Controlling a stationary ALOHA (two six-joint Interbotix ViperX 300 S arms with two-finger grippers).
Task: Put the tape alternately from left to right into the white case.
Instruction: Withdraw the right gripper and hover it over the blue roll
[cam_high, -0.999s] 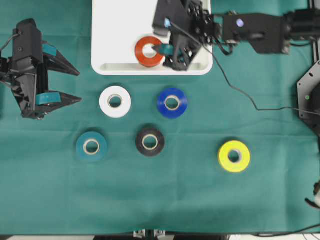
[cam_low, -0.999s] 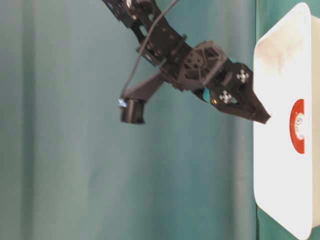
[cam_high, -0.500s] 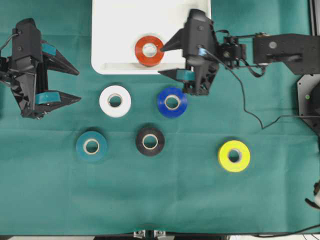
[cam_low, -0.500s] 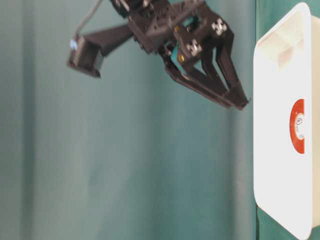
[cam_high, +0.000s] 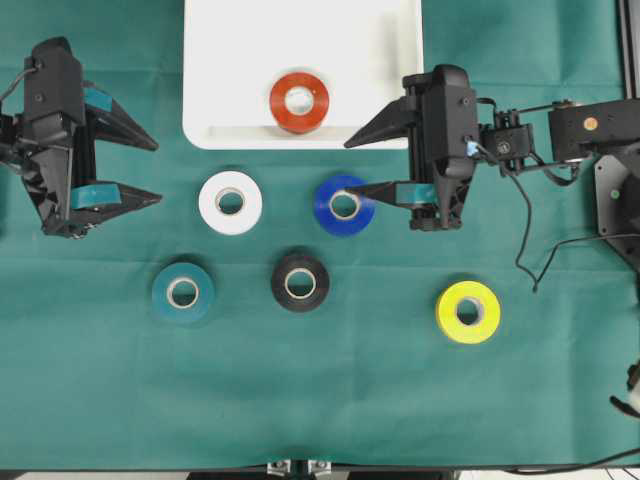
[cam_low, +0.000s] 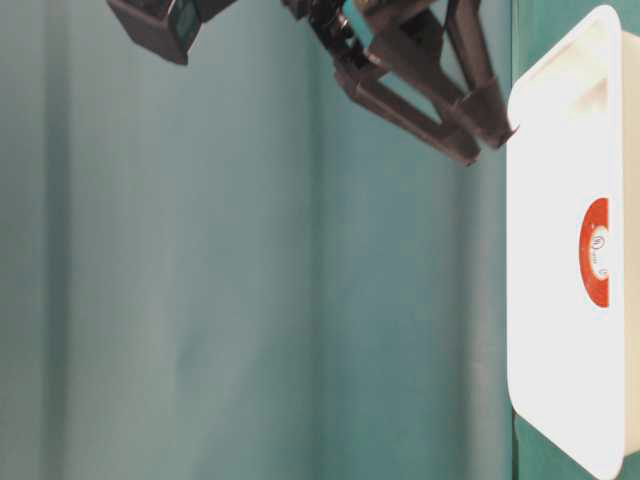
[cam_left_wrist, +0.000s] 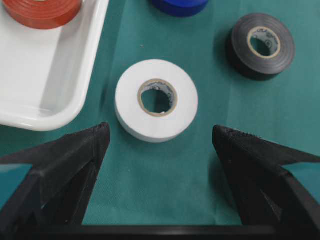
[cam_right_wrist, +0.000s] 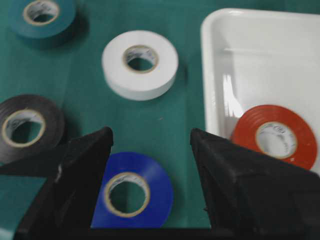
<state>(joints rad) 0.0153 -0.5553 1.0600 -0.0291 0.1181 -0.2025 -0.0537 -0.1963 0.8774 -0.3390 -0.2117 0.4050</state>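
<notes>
A red-orange tape roll (cam_high: 299, 102) lies flat in the white case (cam_high: 230, 60) near its front rim. On the green cloth lie the white (cam_high: 230, 203), blue (cam_high: 344, 205), teal (cam_high: 183, 292), black (cam_high: 300, 282) and yellow (cam_high: 468, 312) rolls. My right gripper (cam_high: 348, 168) is open and empty, raised to the right of the case, its fingertips above the blue roll (cam_right_wrist: 132, 195). At the far left my left gripper (cam_high: 158, 172) is open and empty, facing the white roll (cam_left_wrist: 156, 100) from a short distance.
The right arm's cable (cam_high: 525, 250) loops over the cloth at the right. The case rim (cam_right_wrist: 207, 75) stands just beyond the right gripper's far finger. Bare green cloth stretches along the front of the table.
My right gripper has drawn back out of the case to the right and towards the front, leaving the red-orange roll inside. The left arm has not moved.
</notes>
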